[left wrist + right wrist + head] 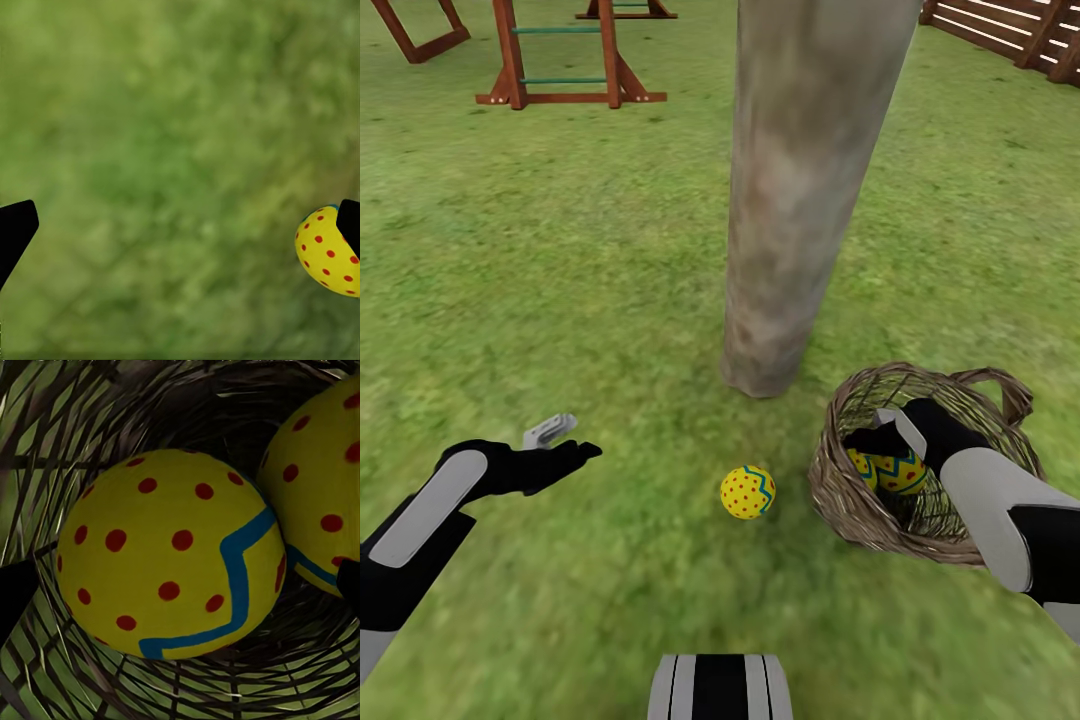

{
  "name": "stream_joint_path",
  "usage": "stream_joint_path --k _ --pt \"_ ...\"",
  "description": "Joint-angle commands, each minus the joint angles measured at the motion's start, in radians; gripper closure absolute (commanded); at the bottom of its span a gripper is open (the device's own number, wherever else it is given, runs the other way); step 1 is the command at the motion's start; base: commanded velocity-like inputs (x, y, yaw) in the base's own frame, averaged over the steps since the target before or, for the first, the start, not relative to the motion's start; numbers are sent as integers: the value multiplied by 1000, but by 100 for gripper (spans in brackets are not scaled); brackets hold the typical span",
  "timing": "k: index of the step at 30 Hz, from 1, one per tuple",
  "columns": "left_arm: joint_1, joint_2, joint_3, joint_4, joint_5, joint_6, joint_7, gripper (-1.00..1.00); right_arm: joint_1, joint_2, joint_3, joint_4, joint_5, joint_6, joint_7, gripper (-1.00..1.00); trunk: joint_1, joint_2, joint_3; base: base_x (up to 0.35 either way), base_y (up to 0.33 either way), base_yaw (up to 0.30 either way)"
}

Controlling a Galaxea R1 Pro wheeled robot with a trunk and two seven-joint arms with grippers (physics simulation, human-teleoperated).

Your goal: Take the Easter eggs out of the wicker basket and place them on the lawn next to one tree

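Observation:
One Easter egg point(748, 492) lies on the lawn point(560, 280) a short way in front of the thick grey-brown tree trunk point(800, 200). My left gripper point(572, 440) hovers open to the left of that egg, nothing between its fingers; its wrist view has the egg point(326, 251) beside one fingertip point(351, 221). The wicker basket point(840, 500) stands upright, right of the trunk. My right gripper point(870, 442) reaches into it, open, with one egg point(171, 553) between its spread fingertips and a second egg point(322, 495) beside it.
A wooden playset frame point(560, 60) stands far back on the left, and a slatted wooden fence point(1020, 30) runs along the back right. Open grass stretches to the left of the trunk. The basket's loop handle point(1010, 390) points away from me.

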Motion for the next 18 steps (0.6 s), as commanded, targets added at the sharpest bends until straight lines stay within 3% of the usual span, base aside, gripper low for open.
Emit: stream_joint_path --k 1,7,14,18 --pt "-1 1 -2 -1 8 0 9 -100 0 -1 3 -2 -8 5 -1 -100 0 0 -1 0 0 0" --pt "-1 1 -5 -1 7 0 10 -100 0 -1 3 -3 -8 4 -1 -100 0 0 -1 0 0 0" --pt "-1 1 -7 -1 7 -2 11 -100 0 -1 3 -3 -8 3 -1 -100 3 -2 -28 0 0 0" --pt "-1 1 -7 -1 8 -1 11 -100 0 -1 3 -3 -8 3 -1 -100 3 -2 -28 0 0 0"
